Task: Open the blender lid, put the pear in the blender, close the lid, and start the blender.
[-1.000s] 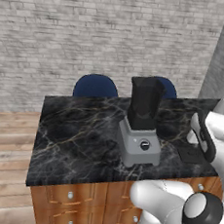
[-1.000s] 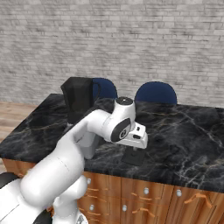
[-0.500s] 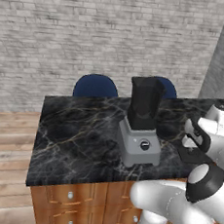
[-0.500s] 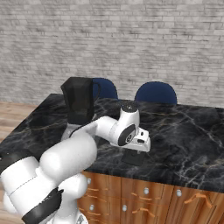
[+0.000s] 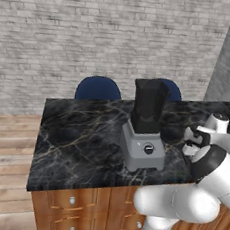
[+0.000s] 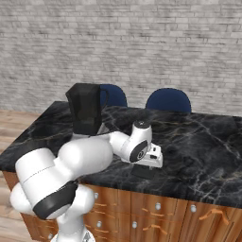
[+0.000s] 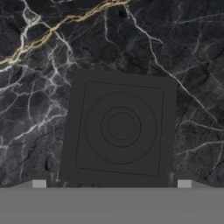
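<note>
blender (image 5: 144,132) at the counter's (image 5: 79,138) center in left base view, grey base with black knob facing the camera, dark jar on top. jar top looks open, hard to be sure. blender lid (image 7: 119,129) lies flat on the black marble in hand view, square with concentric rings, straight below the hand. in right base view the lid (image 6: 143,172) is at about 4 o'clock from the blender (image 6: 86,109), near it but apart. gripper (image 7: 111,183) hangs over the lid, fingers spread wide, one fingertip (image 7: 39,183) on each side of it, gripping nothing. gripper (image 5: 192,140) at 3 o'clock from the blender in left base view. two blue chairs (image 6: 168,100) behind the counter. can't make out the pear.
</note>
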Robot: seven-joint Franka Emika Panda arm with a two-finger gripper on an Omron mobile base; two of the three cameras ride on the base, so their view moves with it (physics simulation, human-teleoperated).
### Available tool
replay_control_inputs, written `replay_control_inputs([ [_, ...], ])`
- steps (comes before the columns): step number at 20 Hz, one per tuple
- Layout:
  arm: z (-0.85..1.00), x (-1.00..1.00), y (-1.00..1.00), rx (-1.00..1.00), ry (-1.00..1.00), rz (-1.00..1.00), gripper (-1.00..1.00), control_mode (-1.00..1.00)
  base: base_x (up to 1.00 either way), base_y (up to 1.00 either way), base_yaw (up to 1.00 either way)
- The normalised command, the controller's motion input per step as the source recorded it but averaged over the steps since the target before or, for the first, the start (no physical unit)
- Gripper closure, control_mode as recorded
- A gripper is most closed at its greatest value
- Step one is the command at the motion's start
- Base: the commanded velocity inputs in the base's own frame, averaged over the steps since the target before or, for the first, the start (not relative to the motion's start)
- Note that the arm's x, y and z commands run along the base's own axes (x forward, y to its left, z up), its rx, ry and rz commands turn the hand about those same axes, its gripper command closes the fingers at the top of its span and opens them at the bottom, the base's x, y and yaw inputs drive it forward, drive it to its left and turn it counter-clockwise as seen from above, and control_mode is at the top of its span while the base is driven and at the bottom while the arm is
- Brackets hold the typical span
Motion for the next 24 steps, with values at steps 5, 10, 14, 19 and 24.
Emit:
replay_control_inputs([
  [5,-0.04,0.14,0.00,0.00,0.00,0.04,-1.00,-1.00,0.00,0.00,0.00],
  [10,-0.12,0.13,0.00,0.00,0.00,0.04,-1.00,-1.00,0.00,0.00,0.00],
  [14,-0.32,0.04,0.00,0.00,0.00,0.04,-1.00,-1.00,0.00,0.00,0.00],
  [19,-0.08,0.04,-0.05,0.00,0.00,0.04,-1.00,-1.00,0.00,0.00,0.00],
  [24,-0.02,0.09,0.00,0.00,0.00,0.05,-1.00,-1.00,0.00,0.00,0.00],
])
